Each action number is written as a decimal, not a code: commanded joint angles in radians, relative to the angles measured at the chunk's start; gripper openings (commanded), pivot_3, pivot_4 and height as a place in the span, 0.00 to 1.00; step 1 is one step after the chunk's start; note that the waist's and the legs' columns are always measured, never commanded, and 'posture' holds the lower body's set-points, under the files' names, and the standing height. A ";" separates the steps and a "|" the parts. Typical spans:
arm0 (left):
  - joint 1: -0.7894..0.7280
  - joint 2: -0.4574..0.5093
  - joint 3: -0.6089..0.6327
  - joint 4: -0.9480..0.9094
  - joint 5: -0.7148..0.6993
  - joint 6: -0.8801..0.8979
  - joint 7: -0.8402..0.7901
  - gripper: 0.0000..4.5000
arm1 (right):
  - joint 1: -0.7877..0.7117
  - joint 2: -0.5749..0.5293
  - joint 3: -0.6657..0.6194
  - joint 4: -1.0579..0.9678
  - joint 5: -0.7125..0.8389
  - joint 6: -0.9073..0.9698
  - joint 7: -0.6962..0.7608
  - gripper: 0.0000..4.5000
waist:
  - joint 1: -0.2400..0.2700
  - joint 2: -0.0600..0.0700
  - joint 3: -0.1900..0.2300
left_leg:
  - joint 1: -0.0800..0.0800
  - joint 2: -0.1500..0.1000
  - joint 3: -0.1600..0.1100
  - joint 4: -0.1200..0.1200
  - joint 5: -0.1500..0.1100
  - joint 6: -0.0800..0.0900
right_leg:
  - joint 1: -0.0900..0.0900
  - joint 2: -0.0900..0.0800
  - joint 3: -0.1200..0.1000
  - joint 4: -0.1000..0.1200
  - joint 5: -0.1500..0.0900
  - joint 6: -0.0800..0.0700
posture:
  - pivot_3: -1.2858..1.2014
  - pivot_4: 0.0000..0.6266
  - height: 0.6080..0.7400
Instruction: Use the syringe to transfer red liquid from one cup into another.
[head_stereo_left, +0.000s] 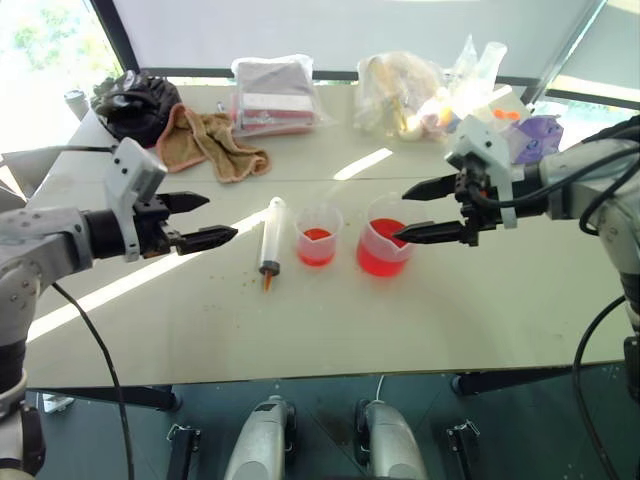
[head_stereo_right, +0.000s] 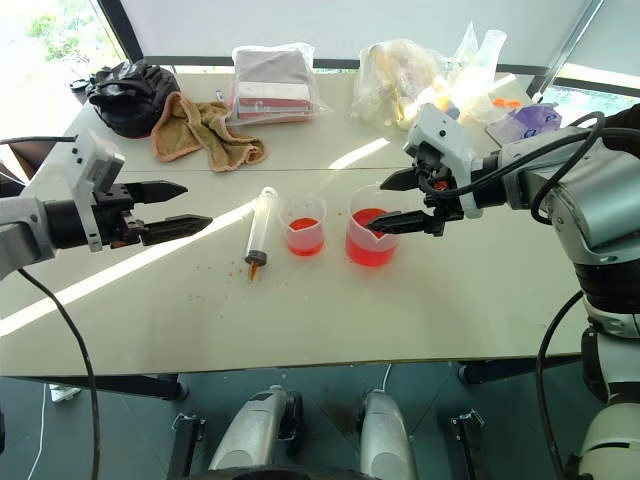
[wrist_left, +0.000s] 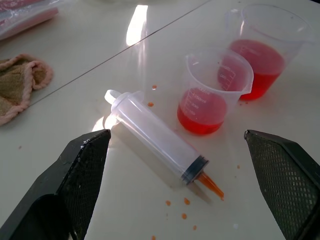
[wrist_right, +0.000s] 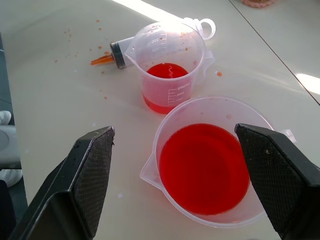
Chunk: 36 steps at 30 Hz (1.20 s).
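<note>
Clear, glossy plastic forms the syringe (wrist_left: 157, 139) and both cups (wrist_right: 170, 65) (wrist_right: 210, 160); the pale table (head_stereo_left: 420, 320) looks smooth and semi-matt, beside a rough brown terry cloth (head_stereo_left: 210, 142).
</note>
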 joint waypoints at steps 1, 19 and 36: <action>-0.011 0.013 0.031 -0.015 0.005 -0.018 0.011 0.99 | -0.023 -0.011 -0.038 -0.020 -0.002 -0.013 0.004 0.90 | 0.000 0.000 0.000 | 0.000 0.000 0.000 0.000 0.000 0.000 | 0.000 0.000 0.000 0.000 0.000 0.000 | 0.52 0.24 1.00; -0.023 0.013 0.028 -0.008 -0.028 -0.005 0.006 0.99 | -0.018 -0.017 -0.044 -0.025 -0.004 -0.011 0.000 0.90 | 0.000 0.000 0.000 | 0.000 0.000 0.000 0.000 0.000 0.000 | 0.000 0.000 0.000 0.000 0.001 0.001 | 0.52 0.24 1.00; -0.287 -0.112 -0.062 0.086 -0.053 0.279 0.252 0.99 | -0.028 -0.015 -0.036 -0.024 -0.007 -0.002 -0.003 0.90 | 0.004 0.000 0.000 | 0.000 -0.001 -0.001 0.001 0.000 0.000 | 0.002 0.001 0.000 0.000 0.002 0.003 | 0.52 0.24 1.00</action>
